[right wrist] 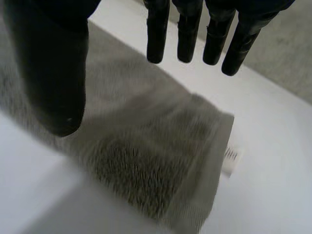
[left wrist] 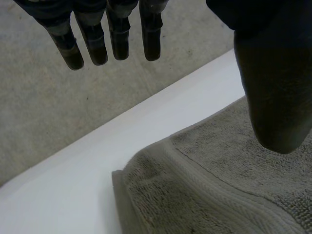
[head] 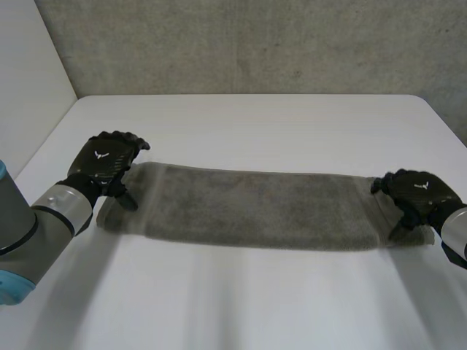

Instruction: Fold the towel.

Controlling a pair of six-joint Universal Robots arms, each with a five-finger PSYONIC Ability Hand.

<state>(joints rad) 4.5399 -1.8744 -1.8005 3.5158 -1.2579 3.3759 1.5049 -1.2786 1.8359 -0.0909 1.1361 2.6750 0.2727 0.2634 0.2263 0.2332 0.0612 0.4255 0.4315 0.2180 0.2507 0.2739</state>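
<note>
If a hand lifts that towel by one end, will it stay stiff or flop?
Probably flop: the towel lies limp and flat on the table, like soft cloth. Its fuzzy pile should grip rather than slip. Lying flat, it seems unlikely to roll.

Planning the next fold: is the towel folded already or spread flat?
Folded: the towel lies as a long strip, layers stacked at its ends.

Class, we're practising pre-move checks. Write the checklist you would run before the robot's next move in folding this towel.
1. The grey terry towel lies flat as a long strip on the white table: ok.
2. The left hand is over the towel's left end: ok.
3. The right hand is over its right end: ok.
4. The left fingers grip cloth: not ok, straight, holding nothing.
5. The right fingers grip cloth: not ok, straight too.
</note>
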